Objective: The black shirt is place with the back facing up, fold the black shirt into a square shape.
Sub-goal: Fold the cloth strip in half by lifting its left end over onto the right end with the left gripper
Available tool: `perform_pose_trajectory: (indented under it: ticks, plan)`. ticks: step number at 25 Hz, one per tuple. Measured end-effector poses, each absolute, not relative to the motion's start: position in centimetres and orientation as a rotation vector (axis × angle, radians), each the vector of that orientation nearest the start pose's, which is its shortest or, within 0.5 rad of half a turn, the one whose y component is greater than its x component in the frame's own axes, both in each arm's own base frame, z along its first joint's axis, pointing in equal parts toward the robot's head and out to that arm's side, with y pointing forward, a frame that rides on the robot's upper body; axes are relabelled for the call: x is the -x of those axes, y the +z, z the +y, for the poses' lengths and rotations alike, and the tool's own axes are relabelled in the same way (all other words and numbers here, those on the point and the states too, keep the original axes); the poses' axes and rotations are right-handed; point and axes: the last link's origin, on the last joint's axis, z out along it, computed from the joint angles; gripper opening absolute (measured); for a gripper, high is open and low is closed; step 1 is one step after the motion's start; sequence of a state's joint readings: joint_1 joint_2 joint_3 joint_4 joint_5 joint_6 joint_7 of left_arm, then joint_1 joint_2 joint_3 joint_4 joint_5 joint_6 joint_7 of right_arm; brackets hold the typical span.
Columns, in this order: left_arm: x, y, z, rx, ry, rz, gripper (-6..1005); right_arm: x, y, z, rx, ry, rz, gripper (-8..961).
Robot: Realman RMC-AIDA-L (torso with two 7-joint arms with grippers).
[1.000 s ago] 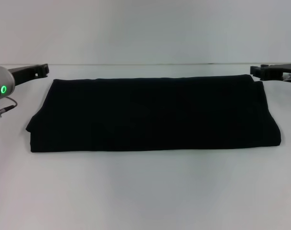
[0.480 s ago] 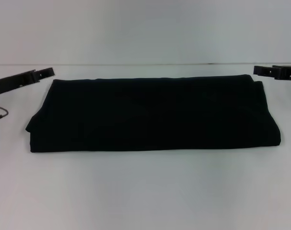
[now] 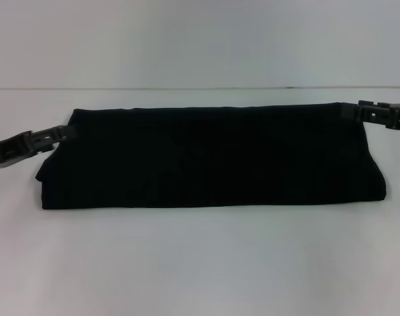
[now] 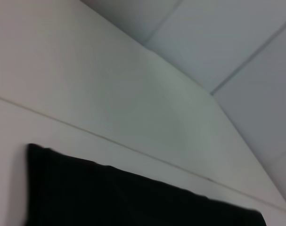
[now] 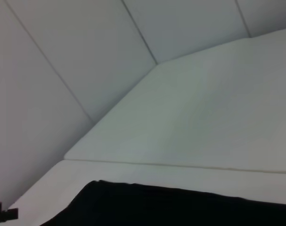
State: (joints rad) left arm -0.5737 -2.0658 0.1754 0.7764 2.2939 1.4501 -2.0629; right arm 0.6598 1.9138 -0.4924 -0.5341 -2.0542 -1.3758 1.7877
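Black soft fabric shirt (image 3: 213, 157) lies folded to a wide band on the white worktop (image 3: 200, 263). Both claws are near its far corners; I cannot tell whether either is open. A sideways fold looks next.

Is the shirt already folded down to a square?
No: in the head view the shirt still lies as a wide, low rectangle on the table, much longer side to side than front to back.
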Motion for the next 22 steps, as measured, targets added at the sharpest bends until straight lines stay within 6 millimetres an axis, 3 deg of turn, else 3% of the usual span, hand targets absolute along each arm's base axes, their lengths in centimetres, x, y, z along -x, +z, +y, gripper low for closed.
perform_pose_trajectory:
  ticks: [8, 22]
  plan:
    - [34.5, 7.4, 34.0, 1.879, -0.788, -1.537, 873, -28.3, 6.3, 40.2, 2.311, 0.675, 1.122, 700]
    - [35.5, 4.8, 34.9, 1.922, -0.570, -1.469, 874, -28.6, 5.9, 40.5, 2.284, 0.658, 1.145, 700]
